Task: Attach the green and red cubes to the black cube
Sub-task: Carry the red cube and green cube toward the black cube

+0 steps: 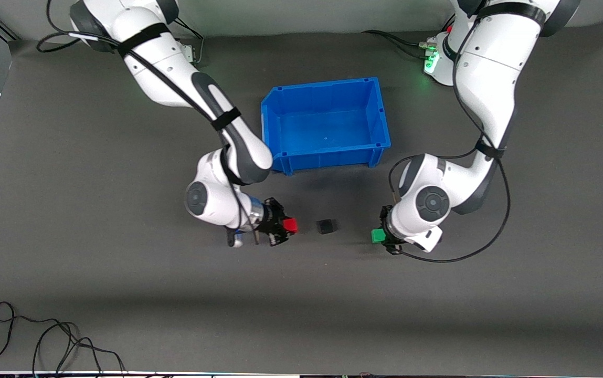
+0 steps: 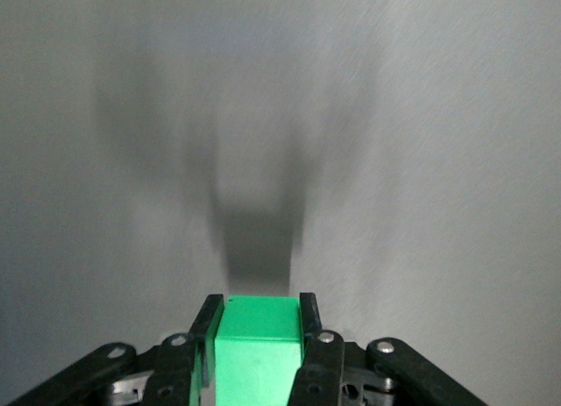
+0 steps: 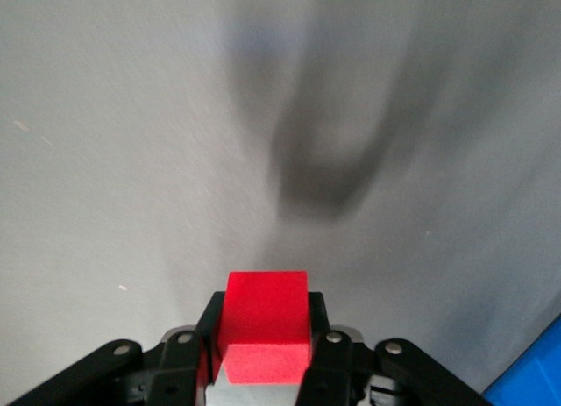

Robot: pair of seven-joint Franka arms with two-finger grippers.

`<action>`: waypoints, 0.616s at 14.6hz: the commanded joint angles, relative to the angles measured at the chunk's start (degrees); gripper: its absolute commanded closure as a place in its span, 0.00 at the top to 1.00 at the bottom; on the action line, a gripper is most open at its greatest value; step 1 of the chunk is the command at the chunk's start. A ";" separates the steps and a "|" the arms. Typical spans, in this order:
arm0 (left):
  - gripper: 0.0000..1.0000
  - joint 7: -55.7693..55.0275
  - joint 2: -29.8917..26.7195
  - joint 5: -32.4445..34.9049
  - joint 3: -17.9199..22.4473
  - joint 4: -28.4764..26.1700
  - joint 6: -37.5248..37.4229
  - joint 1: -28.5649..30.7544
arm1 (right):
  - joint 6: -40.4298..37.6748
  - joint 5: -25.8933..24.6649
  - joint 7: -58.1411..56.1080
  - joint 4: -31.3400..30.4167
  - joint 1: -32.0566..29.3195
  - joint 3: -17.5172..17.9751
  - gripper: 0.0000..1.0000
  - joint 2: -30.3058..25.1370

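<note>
We see right gripper (image 1: 286, 227) clamping red cube (image 1: 290, 226) over bare grey tabletop (image 1: 123, 294). Small matte black cube (image 1: 326, 226) between grippers, unobstructed. Blue plastic bin (image 1: 327, 157) farther from front camera. Left gripper (image 1: 380, 236) pinching green cube (image 1: 378, 235).

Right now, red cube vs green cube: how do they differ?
Colour: the red cube is red, the green cube green. Holder: the red cube sits in the right gripper, the green cube in the left gripper. Position: the red cube is on the right arm's side of the black cube, the green cube on the left arm's side. Shared: both are clamped between fingers, touching neither the black cube nor the blue bin.
</note>
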 commanded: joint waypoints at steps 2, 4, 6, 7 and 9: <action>0.18 -6.16 2.95 -0.05 1.08 3.81 0.11 -5.10 | 0.14 0.51 0.30 5.37 2.43 -0.78 0.27 4.69; 0.18 -7.22 4.09 -0.05 1.08 3.99 0.19 -6.69 | 0.23 0.15 -0.49 5.90 2.70 -0.78 0.27 5.75; 0.18 -7.83 4.88 -0.05 1.08 4.87 0.19 -7.83 | 0.58 -0.46 -1.11 6.34 2.70 -0.78 0.27 6.45; 0.18 -8.88 4.89 0.04 1.08 5.04 0.19 -8.01 | 0.58 -0.46 -1.11 7.04 2.70 -0.78 0.27 6.72; 0.18 -9.59 5.41 0.04 1.08 6.44 0.19 -8.53 | 1.37 -0.03 -0.15 8.88 2.70 -0.78 0.26 8.03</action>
